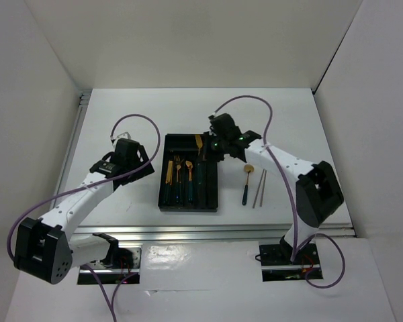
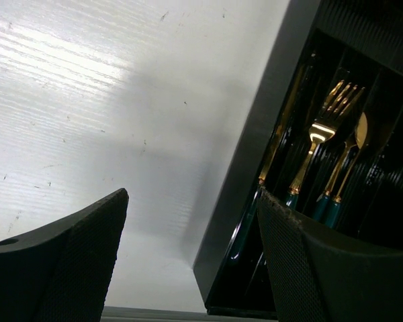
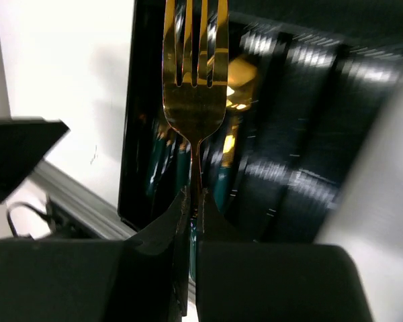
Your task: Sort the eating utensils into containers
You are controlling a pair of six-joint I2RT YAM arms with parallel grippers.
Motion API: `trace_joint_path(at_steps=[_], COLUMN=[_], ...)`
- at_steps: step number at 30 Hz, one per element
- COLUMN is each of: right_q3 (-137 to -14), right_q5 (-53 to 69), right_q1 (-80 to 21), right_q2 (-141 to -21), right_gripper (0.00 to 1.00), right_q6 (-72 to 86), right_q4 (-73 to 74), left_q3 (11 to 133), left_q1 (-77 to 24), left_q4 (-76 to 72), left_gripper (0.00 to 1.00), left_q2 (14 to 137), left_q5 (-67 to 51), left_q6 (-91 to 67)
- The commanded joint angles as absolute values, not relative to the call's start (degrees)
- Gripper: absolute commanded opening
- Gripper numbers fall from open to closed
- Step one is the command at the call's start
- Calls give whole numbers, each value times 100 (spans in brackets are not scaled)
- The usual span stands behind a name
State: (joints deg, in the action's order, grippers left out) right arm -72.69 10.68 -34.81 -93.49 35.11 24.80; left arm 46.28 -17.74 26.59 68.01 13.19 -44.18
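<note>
Several gold-and-teal utensils (image 1: 178, 176) are lying in the black plastic tray (image 1: 162, 194), and we are clamping a gold fork (image 3: 195, 100) over its far end with our right gripper (image 3: 191, 204), left gripper (image 2: 193, 198) gaping beside it, gold spoon (image 1: 246, 180) and grey-brown chopsticks (image 1: 258, 188) waiting right of it.

Utensils (image 1: 178, 176) fill the tray's (image 1: 188, 208) left compartments; the rightmost seems open for passage.

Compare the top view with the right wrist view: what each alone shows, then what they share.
Only the top view: most of the left arm, and a spoon and chopsticks lying on the table right of the tray. Only the right wrist: that the right gripper is shut on the fork just below its head. Both: fork and tray.
</note>
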Motion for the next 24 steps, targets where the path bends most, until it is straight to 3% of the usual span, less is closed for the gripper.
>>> trace_joint_path(at_steps=[1,11,24], right_q3=[-7575,-7708,-7954], right_q5=[1292,327,431], right_q1=[-3919,-4649,-4649], right_q2=[-9790,-10159,-10819], right_gripper=[0,0,0], right_q6=[3612,4262,4658], right_q4=[1986,1616,1802], left_q3=[4553,4438,4333], left_q1=[-1740,-1740,-1740], left_q4=[2584,2654,2654], left_gripper=[83,83,83], left_q2=[6461,6232,6179], left_q5=[1239,1362,1362], left_q6=[-4544,-4597,-4597])
